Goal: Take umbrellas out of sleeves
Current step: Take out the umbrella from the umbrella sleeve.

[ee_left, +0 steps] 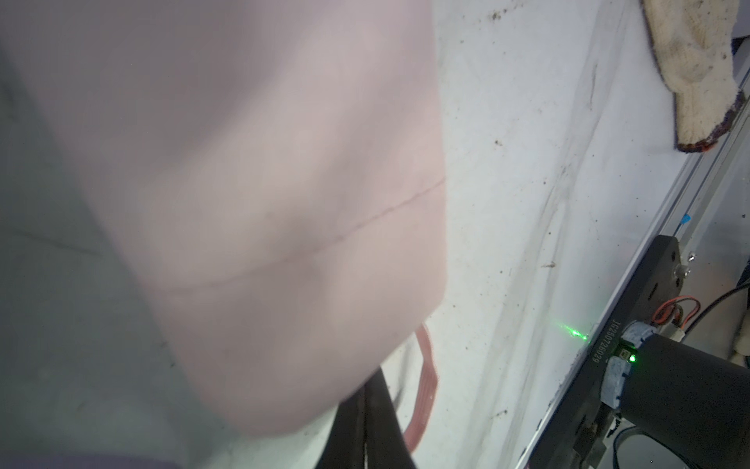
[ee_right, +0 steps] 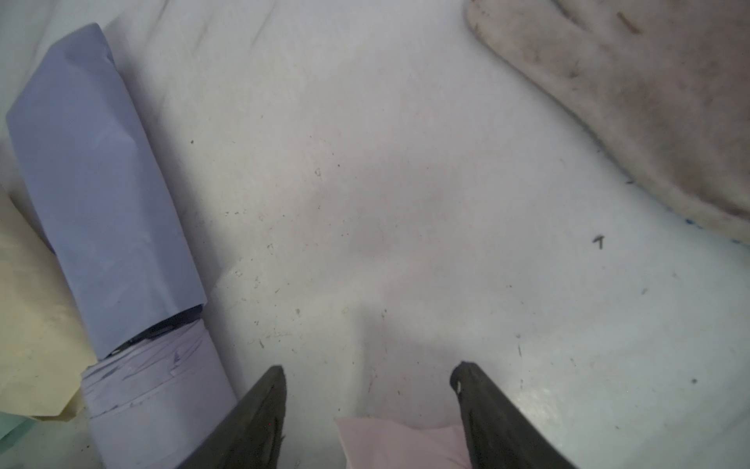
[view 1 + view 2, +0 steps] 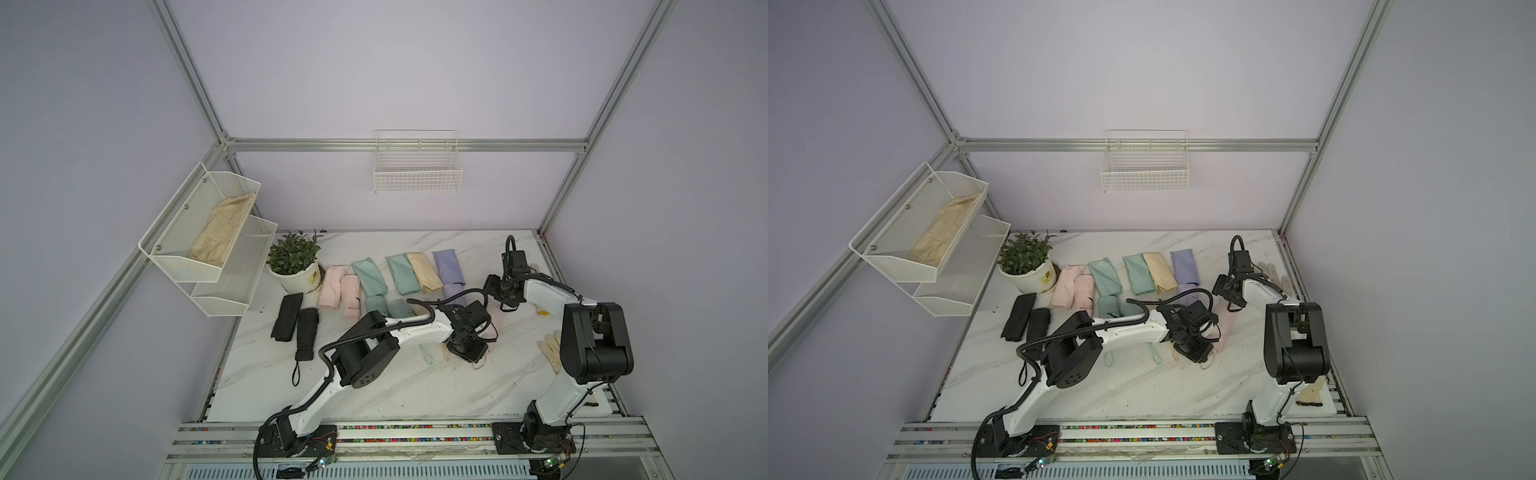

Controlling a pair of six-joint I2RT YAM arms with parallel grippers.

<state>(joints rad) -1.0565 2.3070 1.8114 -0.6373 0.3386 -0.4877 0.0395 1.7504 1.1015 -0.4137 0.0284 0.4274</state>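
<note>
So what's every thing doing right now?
Left hand: shut on the pink sleeve's strap end.
Right hand: open, around that sleeve's other tip.
Lavender umbrella: half out of the lavender sleeve.
Mint umbrellas: poking out of mint sleeves.
Black umbrella: fully out, beside the black sleeve.

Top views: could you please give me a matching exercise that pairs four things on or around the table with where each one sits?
Things:
1. potted plant
2. black umbrella
3. lavender sleeve
4. wire basket

Places:
A. next to the yellow sleeve
B. hung on the back wall
C. beside the black sleeve
D. by the white mesh rack

Pairs: 1-D; 2-C; 3-A; 4-B
</note>
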